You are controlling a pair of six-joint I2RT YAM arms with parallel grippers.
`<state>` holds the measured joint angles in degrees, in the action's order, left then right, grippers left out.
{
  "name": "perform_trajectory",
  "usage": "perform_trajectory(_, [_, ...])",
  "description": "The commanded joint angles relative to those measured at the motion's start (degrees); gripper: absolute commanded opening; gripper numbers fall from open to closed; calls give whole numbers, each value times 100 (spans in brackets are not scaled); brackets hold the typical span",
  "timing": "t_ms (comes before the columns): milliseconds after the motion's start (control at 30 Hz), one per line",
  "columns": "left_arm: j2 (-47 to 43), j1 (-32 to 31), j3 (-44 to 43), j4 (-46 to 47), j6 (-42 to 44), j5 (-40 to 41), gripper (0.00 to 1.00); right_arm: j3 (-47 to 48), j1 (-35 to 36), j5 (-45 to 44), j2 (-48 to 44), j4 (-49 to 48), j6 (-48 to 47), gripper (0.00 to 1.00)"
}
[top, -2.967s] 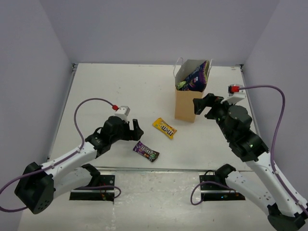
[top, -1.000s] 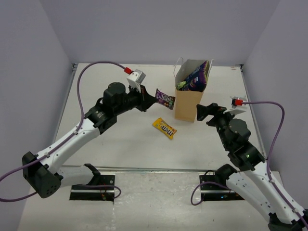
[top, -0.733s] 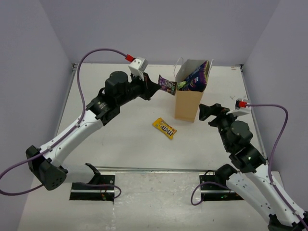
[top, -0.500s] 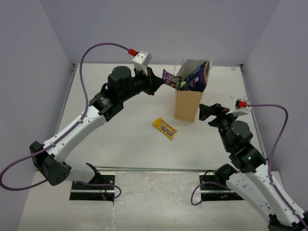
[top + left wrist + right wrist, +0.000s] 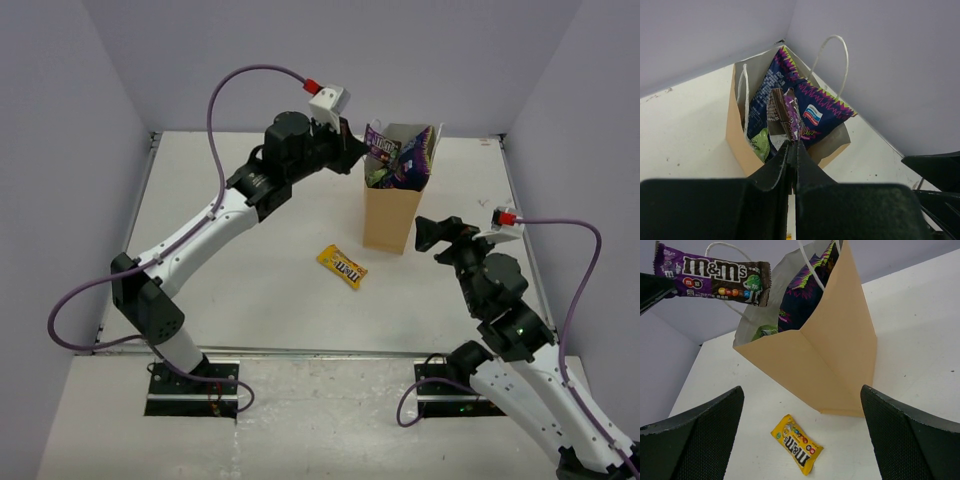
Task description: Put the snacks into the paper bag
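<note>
The tan paper bag point(image 5: 392, 215) stands upright at the back of the table, mouth open. Inside it lie a large purple chip bag point(image 5: 810, 107) and a small green packet point(image 5: 760, 142). My left gripper point(image 5: 358, 143) is shut on one end of a dark purple M&M's bar point(image 5: 381, 141), which it holds just over the bag's left rim; the bar point(image 5: 715, 274) hangs level in the right wrist view. A yellow M&M's pack point(image 5: 342, 266) lies flat on the table in front of the bag. My right gripper point(image 5: 428, 232) stands open and empty beside the bag's right front corner.
The bag's white cord handles point(image 5: 832, 60) stick up above its rim. Lavender walls point(image 5: 320, 60) close in the white table point(image 5: 230, 230) at the back and sides. The left arm reaches diagonally across the table's left half.
My left gripper has picked the purple bar off the table and carried it up and to the right, to over the bag's mouth. The right arm has held still.
</note>
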<state>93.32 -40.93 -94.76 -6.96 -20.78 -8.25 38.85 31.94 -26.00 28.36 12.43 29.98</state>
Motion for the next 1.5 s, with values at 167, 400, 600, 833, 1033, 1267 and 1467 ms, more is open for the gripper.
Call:
perform_trajectory(167, [318, -21, -825, 116, 276, 210, 12, -35, -13, -107, -103, -82, -36, 99])
perform_trajectory(400, [74, -29, -755, 116, 434, -116, 99, -9, -4, -28, -6, -82, -1, 99])
perform_trajectory(600, [-681, -38, -88, 37, 496, -1, 100, -26, -13, -28, -41, -56, -1, 99])
perform_trajectory(833, [-1702, -29, 1388, -121, 355, 473, 100, -18, -13, -10, -76, -47, -1, 99])
perform_trajectory(1033, [-2204, -21, 2970, 63, -32, 676, 100, 44, -13, -46, -94, -3, -71, 99])
perform_trajectory(1267, [-1643, 190, 3947, 432, -462, -69, 100, 175, -13, 33, -76, 76, -80, 99])
perform_trajectory(1467, [-1238, 427, 4360, 977, -699, -685, 100, 569, -13, 945, 265, 84, -668, 99])
